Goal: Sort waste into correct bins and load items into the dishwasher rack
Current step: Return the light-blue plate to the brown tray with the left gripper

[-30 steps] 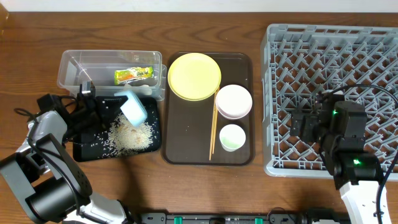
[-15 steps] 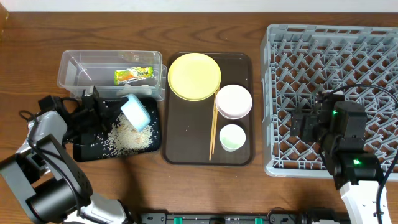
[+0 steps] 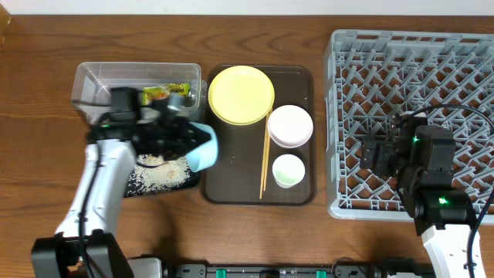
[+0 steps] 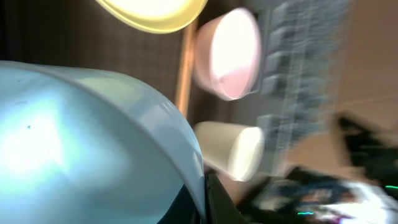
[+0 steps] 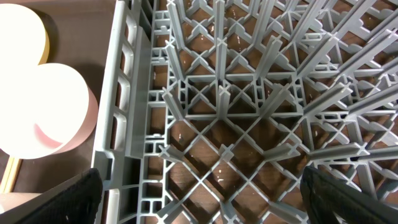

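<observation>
One fixed view above, two riding the wrists.
Overhead: looks straight down from far off, taking in the whole table [image 3: 38, 46] and the rack [image 3: 409, 45]. Left wrist: pressed close against the light blue bowl [image 4: 74, 137], facing past it across the brown tray [image 4: 74, 37] to the pinkish-white bowl [image 4: 227, 53], white cup [image 4: 233, 152] and rack, all blurred. Right wrist: peers down close into the rack lattice, catching the same pinkish-white bowl at its left edge.

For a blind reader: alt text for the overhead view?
The left gripper holds a blue bowl over the left edge of the brown tray, beside rice. A plate, pink bowl, cup and chopsticks lie on that tray; the right gripper hovers over the rack.
</observation>
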Motion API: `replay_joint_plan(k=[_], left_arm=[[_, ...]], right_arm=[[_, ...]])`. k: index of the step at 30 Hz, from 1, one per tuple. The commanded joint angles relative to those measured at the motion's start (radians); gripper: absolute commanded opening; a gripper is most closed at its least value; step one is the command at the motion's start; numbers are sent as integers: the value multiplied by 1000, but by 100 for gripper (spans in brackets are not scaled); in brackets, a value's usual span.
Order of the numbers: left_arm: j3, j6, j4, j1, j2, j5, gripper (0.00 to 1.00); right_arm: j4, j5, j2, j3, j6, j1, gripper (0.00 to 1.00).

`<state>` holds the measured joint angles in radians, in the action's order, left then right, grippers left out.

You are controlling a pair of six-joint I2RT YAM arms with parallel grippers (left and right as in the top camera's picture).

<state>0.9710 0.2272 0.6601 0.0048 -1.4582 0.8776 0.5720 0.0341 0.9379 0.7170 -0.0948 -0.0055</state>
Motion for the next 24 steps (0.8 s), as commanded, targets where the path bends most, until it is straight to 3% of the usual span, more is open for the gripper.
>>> replay_joint_plan(k=[1, 4, 10, 20, 22, 24], left_arm=[[17, -24, -21, -146, -3, -348, 6], [17, -24, -68, -282, -25, -511, 6], [16, -24, -188, -466, -77, -615, 7], [17, 4, -247, -539, -176, -687, 9], [17, 3, -247, -539, -174, -687, 15], [17, 3, -246, -539, -169, -687, 30]], right_arm=[[0, 0, -1, 19, -6, -8, 99], [0, 0, -1, 19, -5, -8, 99], [1, 0, -1, 19, -5, -8, 99], [1, 0, -1, 19, -5, -8, 99], [1, 0, -1, 19, -5, -8, 99], [1, 0, -1, 19, -5, -8, 99]])
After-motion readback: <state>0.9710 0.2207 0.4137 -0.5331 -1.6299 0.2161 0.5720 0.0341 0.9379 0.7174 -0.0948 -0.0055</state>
